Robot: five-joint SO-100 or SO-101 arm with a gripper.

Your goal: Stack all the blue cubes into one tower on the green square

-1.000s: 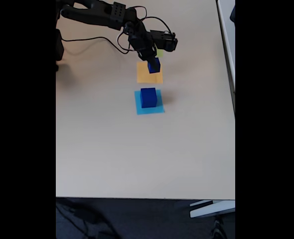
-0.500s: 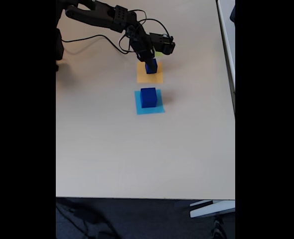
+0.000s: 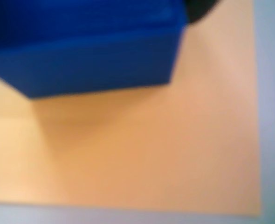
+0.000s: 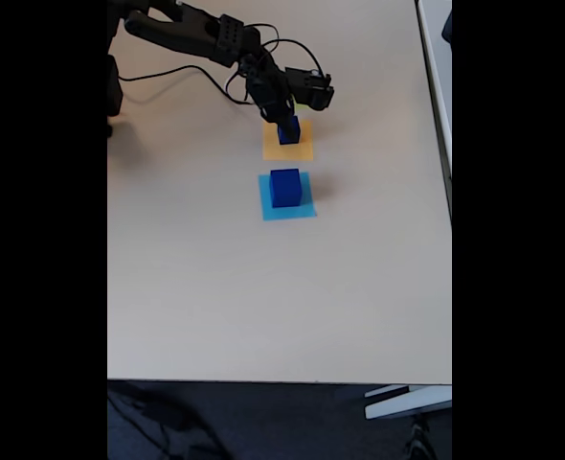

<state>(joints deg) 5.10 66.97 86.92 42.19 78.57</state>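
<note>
Claw pinches a blue cube low over the orange square, so releasing here would wrongly seat it off the green square.

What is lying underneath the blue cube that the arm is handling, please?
The orange square lies under the blue cube, whose paper spreads out below it in the wrist view. Whether the cube touches it or hangs just above is unclear; the patch beneath the cube is covered.
</note>
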